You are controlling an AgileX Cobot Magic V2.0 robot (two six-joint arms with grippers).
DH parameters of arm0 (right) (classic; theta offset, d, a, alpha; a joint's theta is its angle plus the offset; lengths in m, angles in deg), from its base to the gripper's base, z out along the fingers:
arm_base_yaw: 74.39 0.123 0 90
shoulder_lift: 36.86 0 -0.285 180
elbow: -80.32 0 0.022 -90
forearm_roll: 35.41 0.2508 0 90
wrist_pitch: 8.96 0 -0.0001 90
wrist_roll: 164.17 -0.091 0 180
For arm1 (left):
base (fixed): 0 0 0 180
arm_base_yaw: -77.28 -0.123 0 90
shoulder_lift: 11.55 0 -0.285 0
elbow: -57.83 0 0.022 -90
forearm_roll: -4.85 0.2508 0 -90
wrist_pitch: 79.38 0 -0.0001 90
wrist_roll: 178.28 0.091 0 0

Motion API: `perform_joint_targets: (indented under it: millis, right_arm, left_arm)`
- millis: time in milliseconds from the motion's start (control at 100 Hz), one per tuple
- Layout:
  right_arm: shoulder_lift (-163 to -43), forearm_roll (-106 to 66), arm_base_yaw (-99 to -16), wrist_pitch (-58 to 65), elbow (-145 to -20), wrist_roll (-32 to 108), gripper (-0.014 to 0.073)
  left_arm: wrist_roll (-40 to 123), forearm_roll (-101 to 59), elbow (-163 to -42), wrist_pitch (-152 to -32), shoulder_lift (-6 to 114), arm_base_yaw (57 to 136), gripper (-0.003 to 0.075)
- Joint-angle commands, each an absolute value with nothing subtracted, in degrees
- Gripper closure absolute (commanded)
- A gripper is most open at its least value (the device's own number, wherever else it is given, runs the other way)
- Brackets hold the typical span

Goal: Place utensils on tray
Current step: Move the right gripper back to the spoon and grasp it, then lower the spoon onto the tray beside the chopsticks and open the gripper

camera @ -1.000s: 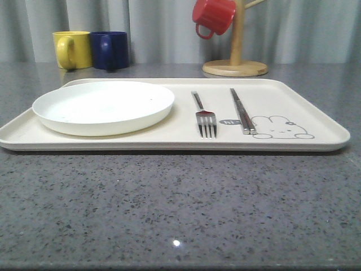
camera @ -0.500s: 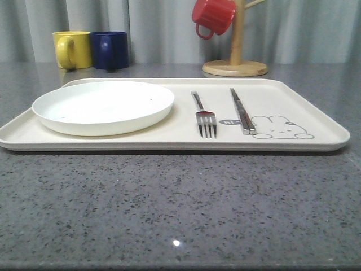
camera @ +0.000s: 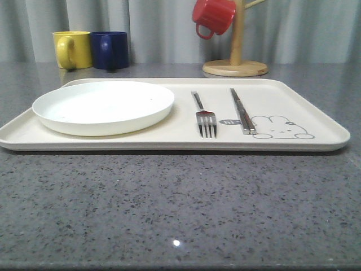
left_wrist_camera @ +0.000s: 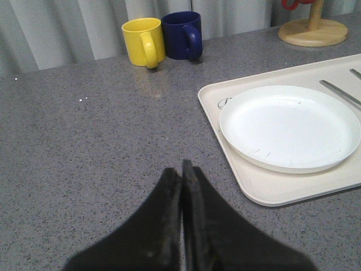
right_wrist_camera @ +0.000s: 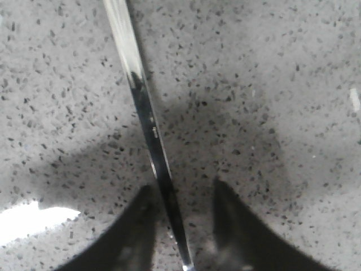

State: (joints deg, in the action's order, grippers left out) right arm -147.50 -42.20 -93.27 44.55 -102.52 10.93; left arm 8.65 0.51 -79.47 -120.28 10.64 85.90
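The cream tray (camera: 316, 121) with a rabbit drawing lies across the table. On it rest a silver fork (camera: 205, 116) and a pair of chopsticks (camera: 241, 111), side by side, right of the white plate (camera: 104, 105). My left gripper (left_wrist_camera: 181, 169) is shut with nothing in it, well above bare table beside the tray's (left_wrist_camera: 271, 189) near corner. My right gripper (right_wrist_camera: 183, 189) is open close over the countertop. The slim shiny handle of another utensil (right_wrist_camera: 141, 96) lies flat on the stone and runs between its fingers, nearer one finger; the utensil's head is out of view.
A yellow mug (camera: 72, 49) and a dark blue mug (camera: 110, 49) stand behind the tray at the back left. A wooden mug stand (camera: 236, 65) with a red mug (camera: 213, 17) hanging on it is at the back right. A curtain closes off the back.
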Motion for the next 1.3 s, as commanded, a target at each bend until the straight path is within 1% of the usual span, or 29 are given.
perform_joint_targets:
  millis: [0,60,110,180,400,520,640,770,970,1070,1290]
  right_arm:
    - [-145.4,-42.0,-93.9,43.2,-104.2,11.5,0.0475]
    - [-145.4,-42.0,-94.0,43.5,-104.2,11.5,0.0561]
    - [-145.4,-42.0,-94.0,43.8,-104.2,11.5,0.0616]
    - [-145.4,-42.0,-94.0,44.0,-104.2,11.5,0.0669]
    - [-143.8,-39.6,-93.8,43.5,-104.2,11.5,0.0662]
    - [-140.5,-38.4,-91.4,44.2,-104.2,11.5,0.0662]
    - [-137.3,-38.4,-86.2,45.1,-104.2,11.5,0.0662]
    - [-135.4,-37.6,-78.7,47.2,-104.4,11.5,0.0662]
    - [-135.4,-29.3,-68.3,47.7,-104.4,11.2,0.0661]
    - [-135.5,-26.0,-64.8,45.3,-104.4,8.9,0.0661]
    - [-137.6,-26.1,-60.8,42.9,-104.4,2.2,0.0661]
  left_arm:
    - [8.2,0.2,-80.8,-115.9,11.3,86.4,0.0739]
    - [8.2,0.2,-80.8,-115.9,11.3,86.4,0.0739]
    - [8.2,0.2,-80.8,-115.9,11.3,86.4,0.0739]
    - [8.2,0.2,-80.8,-115.9,11.3,86.4,0.0739]
    - [8.2,0.2,-80.8,-115.9,11.3,86.4,0.0739]
    - [8.2,0.2,-80.8,-115.9,11.3,86.4,0.0739]
    - [8.2,0.2,-80.8,-115.9,11.3,86.4,0.0739]
    - [8.2,0.2,-80.8,-115.9,11.3,86.4,0.0739]
    - [8.2,0.2,-80.8,-115.9,11.3,86.4,0.0739]
    - [8.2,0.2,-80.8,-115.9,11.3,86.4,0.0739]
    - [8.2,0.2,-80.8,-115.9,11.3,86.4,0.0739]
